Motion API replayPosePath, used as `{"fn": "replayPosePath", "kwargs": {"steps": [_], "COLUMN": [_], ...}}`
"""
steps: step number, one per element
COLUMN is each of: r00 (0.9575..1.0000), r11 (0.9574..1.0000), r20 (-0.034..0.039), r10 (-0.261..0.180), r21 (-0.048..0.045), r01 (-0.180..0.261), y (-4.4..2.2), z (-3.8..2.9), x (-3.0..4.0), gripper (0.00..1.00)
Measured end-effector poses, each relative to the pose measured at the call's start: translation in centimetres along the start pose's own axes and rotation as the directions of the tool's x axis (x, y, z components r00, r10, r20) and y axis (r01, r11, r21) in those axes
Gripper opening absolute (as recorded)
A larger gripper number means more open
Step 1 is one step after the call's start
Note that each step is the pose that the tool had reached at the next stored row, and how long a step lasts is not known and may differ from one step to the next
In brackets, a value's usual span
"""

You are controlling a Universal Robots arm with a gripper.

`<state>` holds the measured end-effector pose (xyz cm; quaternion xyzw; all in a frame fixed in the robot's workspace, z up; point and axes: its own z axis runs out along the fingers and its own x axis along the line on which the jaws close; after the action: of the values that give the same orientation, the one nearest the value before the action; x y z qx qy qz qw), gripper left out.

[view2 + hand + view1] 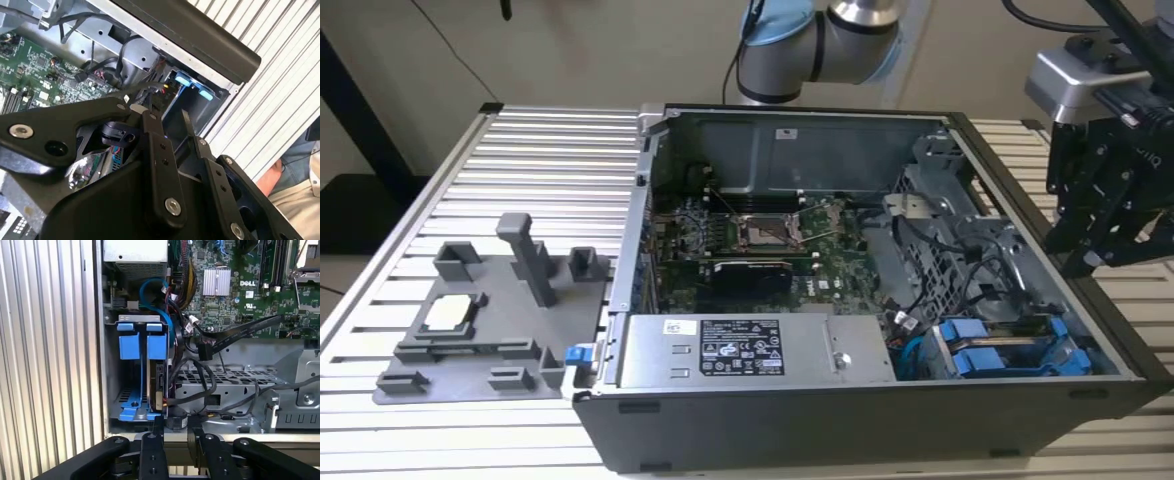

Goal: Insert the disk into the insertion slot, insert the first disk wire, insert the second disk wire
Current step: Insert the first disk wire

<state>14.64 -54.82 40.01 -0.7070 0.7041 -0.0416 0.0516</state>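
Down in the insertion slot [134,318] at the computer case's [854,425] corner, the disk [160,382] is sitting seated behind its blue carrier tabs [142,345]; a black cable plug [205,351] is dangling near it; the gripper [175,436] is hovering over the case wall, fingers slightly parted and carrying nothing; pinching the plug's body squarely, not its cable, is looking wisest.

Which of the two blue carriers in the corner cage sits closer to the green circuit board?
The blue carrier next to the black cables; the other carrier sits against the case wall.
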Motion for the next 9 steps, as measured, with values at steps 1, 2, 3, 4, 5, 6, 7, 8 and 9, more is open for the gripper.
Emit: {"fn": "replayPosePath", "kwargs": {"steps": [1,2,3,4,5,6,7,8,9], "r00": [1.0000,1.0000,1.0000,1.0000,1.0000,1.0000,1.0000,1.0000,1.0000], "r11": [1.0000,1.0000,1.0000,1.0000,1.0000,1.0000,1.0000,1.0000,1.0000], "r20": [0.0002,0.0001,0.0002,0.0001,0.0003,0.0002,0.0003,0.0000,0.0004], "r10": [0.000,0.000,0.000,0.000,0.000,0.000,0.000,0.000,0.000], "r21": [0.0000,0.0000,0.0000,0.0000,0.0000,0.0000,0.0000,0.0000,0.0000], "r01": [0.000,0.000,0.000,0.000,0.000,0.000,0.000,0.000,0.000], "y": [0.00,0.00,0.00,0.00,0.01,0.01,0.02,0.09,0.24], "z": [0.02,0.04,0.06,0.08,0.11,0.14,0.18,0.19,0.21], "x": [-0.35,-0.70,-1.07,-1.43,-1.78,-2.08,-2.38,-2.54,-2.59], "gripper": [0.33,0.33,0.33,0.33,0.33,0.33,0.33,0.33,0.33]}}
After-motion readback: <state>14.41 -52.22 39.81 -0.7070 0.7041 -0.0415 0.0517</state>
